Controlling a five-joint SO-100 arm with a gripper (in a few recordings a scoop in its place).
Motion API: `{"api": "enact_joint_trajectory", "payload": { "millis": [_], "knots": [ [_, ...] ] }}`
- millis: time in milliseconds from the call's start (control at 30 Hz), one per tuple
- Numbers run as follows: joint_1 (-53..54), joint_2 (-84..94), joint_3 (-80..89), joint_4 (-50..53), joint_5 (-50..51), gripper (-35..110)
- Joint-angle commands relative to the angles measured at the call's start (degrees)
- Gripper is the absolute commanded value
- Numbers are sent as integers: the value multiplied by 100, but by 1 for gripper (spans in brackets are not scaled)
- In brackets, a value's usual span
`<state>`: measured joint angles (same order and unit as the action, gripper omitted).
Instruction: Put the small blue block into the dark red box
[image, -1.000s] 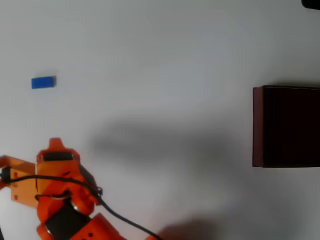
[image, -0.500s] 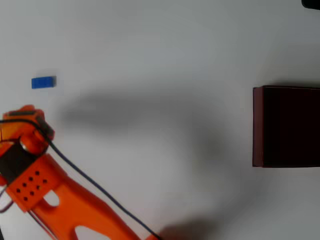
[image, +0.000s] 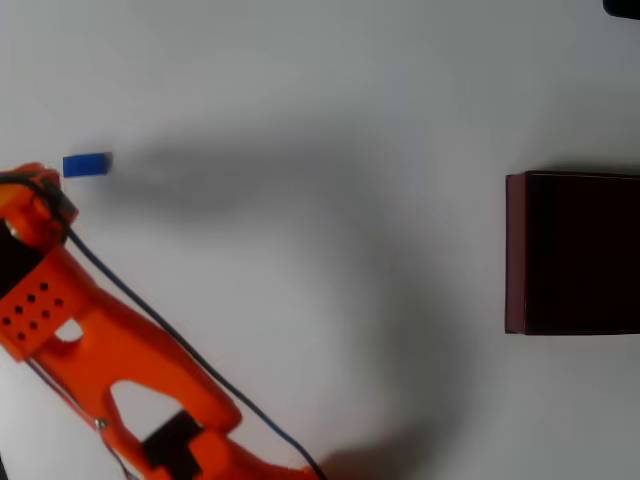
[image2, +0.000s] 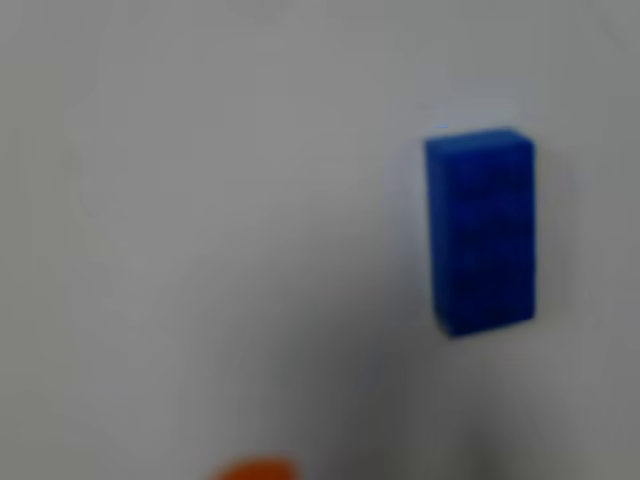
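The small blue block (image: 87, 165) lies flat on the white table at the far left of the overhead view. In the wrist view the small blue block (image2: 482, 230) stands lengthwise, right of centre, blurred and alone on the table. My orange arm (image: 110, 350) reaches up from the bottom left. Its gripper end (image: 38, 190) hangs just below and left of the block, apart from it. The wrist hides the fingers from above, and a blurred orange tip (image2: 255, 470) shows at the wrist view's bottom edge. The dark red box (image: 515, 252) sits at the right edge, far from the block.
A black cable (image: 190, 365) runs along the arm down to the bottom edge. The arm's wide shadow (image: 300, 200) falls across the middle of the white table (image: 320, 80). A dark object (image: 622, 7) shows at the top right corner.
The arm has stretched out from the bottom left, carrying the gripper end up toward the blue block. Block and box have stayed put.
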<state>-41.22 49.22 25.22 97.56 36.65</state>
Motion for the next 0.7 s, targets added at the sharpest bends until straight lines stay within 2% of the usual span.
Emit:
{"api": "enact_joint_trajectory", "payload": {
  "millis": [0,667],
  "knots": [
    [70,-1230,-3015,773,-9,18],
    [396,-2443,-3674,703,-149,19]
  ]
}}
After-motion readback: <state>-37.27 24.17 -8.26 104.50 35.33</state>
